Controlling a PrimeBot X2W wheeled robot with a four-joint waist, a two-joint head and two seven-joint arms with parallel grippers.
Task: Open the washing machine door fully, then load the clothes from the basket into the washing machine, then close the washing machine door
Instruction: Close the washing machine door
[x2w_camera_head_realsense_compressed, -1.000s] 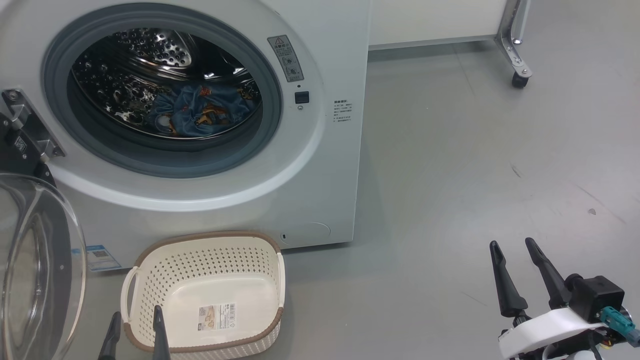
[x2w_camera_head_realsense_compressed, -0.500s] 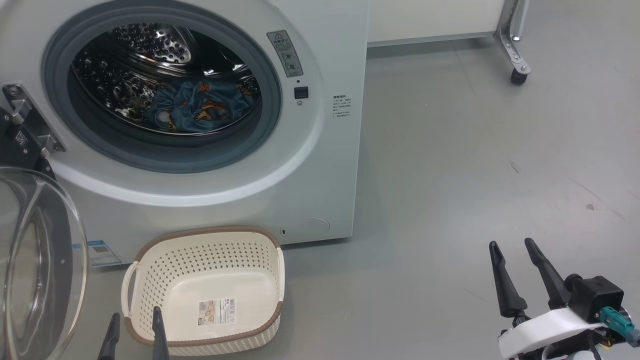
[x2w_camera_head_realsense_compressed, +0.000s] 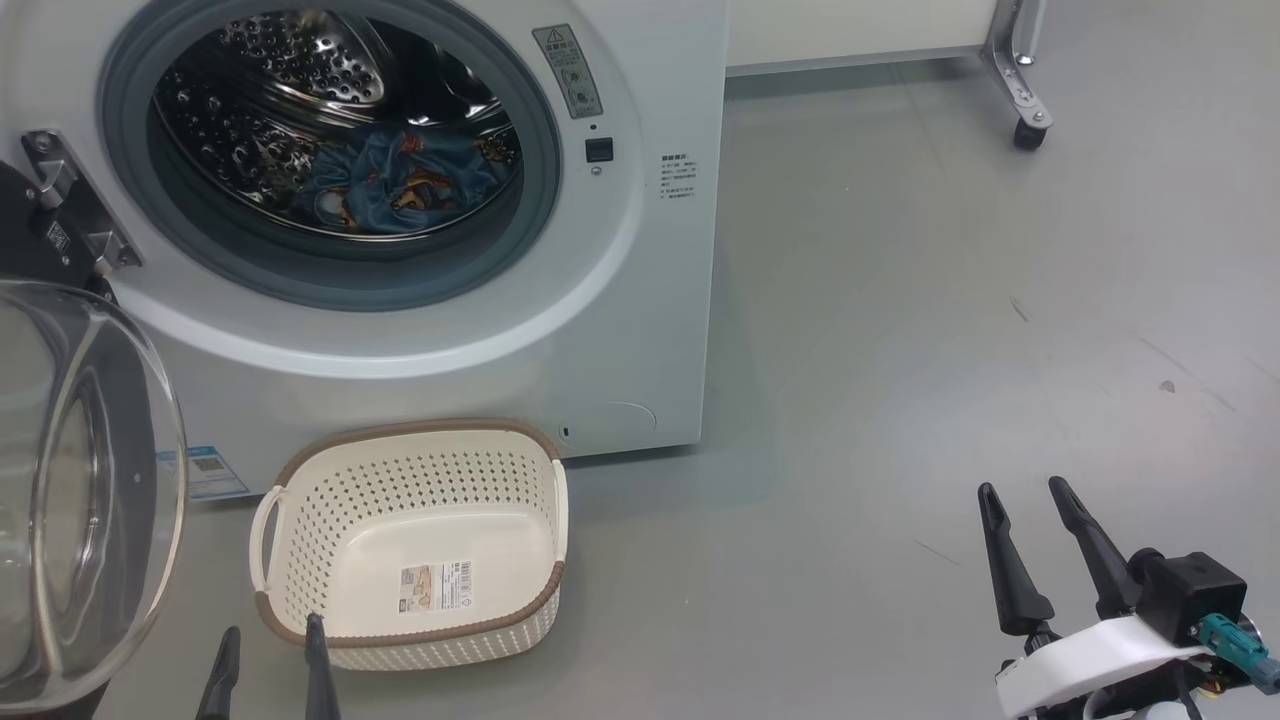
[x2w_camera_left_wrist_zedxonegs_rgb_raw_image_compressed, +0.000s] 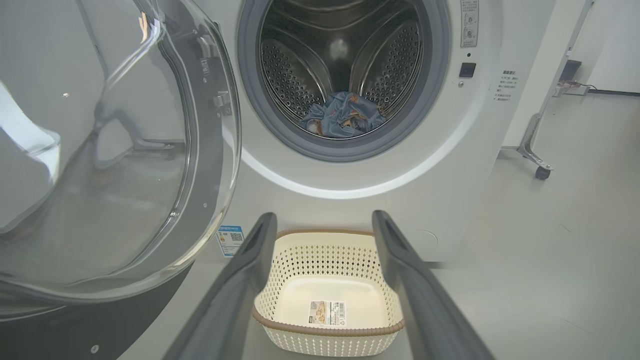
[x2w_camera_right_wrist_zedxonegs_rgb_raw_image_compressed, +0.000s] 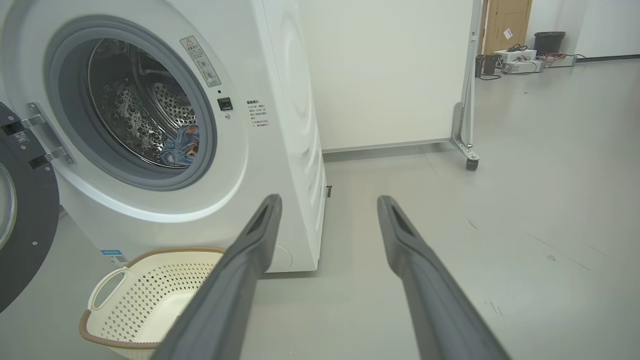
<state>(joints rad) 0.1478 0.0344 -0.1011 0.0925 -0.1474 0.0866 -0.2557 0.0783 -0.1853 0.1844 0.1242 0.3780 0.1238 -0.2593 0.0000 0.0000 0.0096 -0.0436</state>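
Just ahead of the left gripper (x2w_camera_head_realsense_compressed: 272, 630) sits a small cream-white perforated plastic basket (x2w_camera_head_realsense_compressed: 420, 428) with a brown woven-look rim. It holds nothing but a sticker (x2w_camera_head_realsense_compressed: 437, 582) on its bottom. Beyond and above it stands the big white front-loading washing machine (x2w_camera_head_realsense_compressed: 640, 300). Light blue clothes (x2w_camera_head_realsense_compressed: 400, 190) with orange-brown cartoon figures lie low in its perforated steel drum (x2w_camera_head_realsense_compressed: 280, 70).

The large round door (x2w_camera_head_realsense_compressed: 100, 480), a black ring around domed clear glass, stands swung wide on its metal hinge (x2w_camera_head_realsense_compressed: 70, 215), close on that gripper's left. Left gripper released, fingers spread, empty. Right gripper (x2w_camera_head_realsense_compressed: 1023, 488) likewise released and empty, high above the grey floor (x2w_camera_head_realsense_compressed: 900, 350), well apart to the right.

Judgement: loading looks done, so closing the door is the step in hand.
- Reach round to the door's outer face.
- Push on the ring far from the hinge and follow its arc.
- Press home at the black catch slot (x2w_camera_head_realsense_compressed: 599, 150).
- First check that no fabric lies on the grey rubber seal (x2w_camera_head_realsense_compressed: 540, 200); it appears clear.

Writing:
- Grey warning label (x2w_camera_head_realsense_compressed: 568, 72) with a triangle symbol.
- Small printed lines (x2w_camera_head_realsense_compressed: 678, 175) beside it.
- Blue label (x2w_camera_head_realsense_compressed: 205, 470) low on the front.
- Barcode on the basket sticker.

None is legible, and no brand name can be read.
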